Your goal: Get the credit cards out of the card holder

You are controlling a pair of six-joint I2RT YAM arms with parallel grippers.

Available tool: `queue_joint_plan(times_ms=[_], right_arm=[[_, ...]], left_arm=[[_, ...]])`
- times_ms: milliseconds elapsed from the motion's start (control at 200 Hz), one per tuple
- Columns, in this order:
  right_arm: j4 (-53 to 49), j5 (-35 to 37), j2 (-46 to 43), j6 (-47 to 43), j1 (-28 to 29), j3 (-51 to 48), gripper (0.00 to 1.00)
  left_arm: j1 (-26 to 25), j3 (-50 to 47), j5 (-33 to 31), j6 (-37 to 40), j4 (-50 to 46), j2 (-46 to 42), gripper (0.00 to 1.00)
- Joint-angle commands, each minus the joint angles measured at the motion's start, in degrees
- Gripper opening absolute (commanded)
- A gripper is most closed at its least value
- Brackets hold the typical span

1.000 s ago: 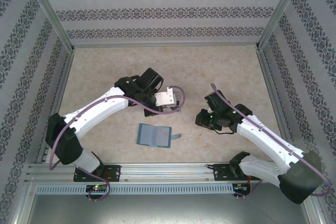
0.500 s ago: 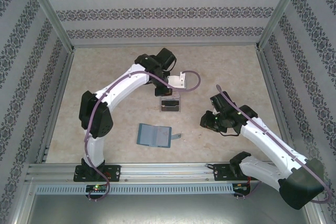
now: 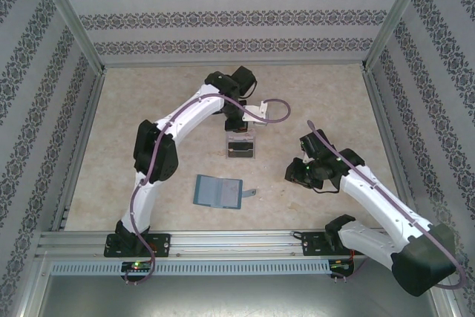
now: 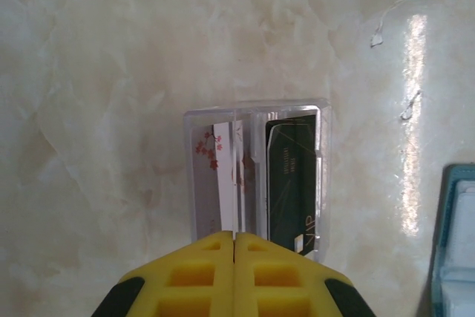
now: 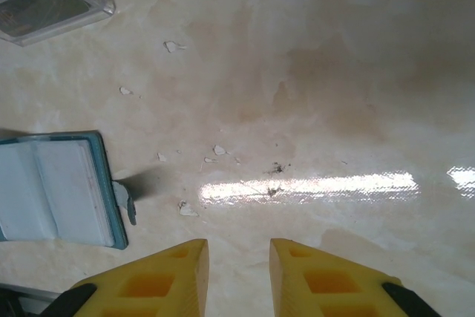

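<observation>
My left gripper is pressed shut on nothing, poised by the clear box near the middle of the table. Inside the box, the pale card and the dark card sit side by side. My right gripper hangs slightly parted and empty above bare table. The card holder lies open toward the near edge, with a grey sliver just beside it.

The card holder is teal-blue, the dark card near-black, the pale card red-blossomed, fingers yellow.
</observation>
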Motion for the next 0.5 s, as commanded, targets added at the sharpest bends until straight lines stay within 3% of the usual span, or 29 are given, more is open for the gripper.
queue_joint_plan(times_ms=[0,495], right_arm=[[-0.5,-0.8,0.4,-1.5,-0.6,-0.2,0.30],[0.6,-1.8,1.7,-2.4,-1.9,-0.8,0.30]], left_arm=[[0.7,2.9,-1.2,2.4,-4.1,2.3,0.00],[1.0,7.8,-2.7,3.0,-10.2,6.8,0.00]])
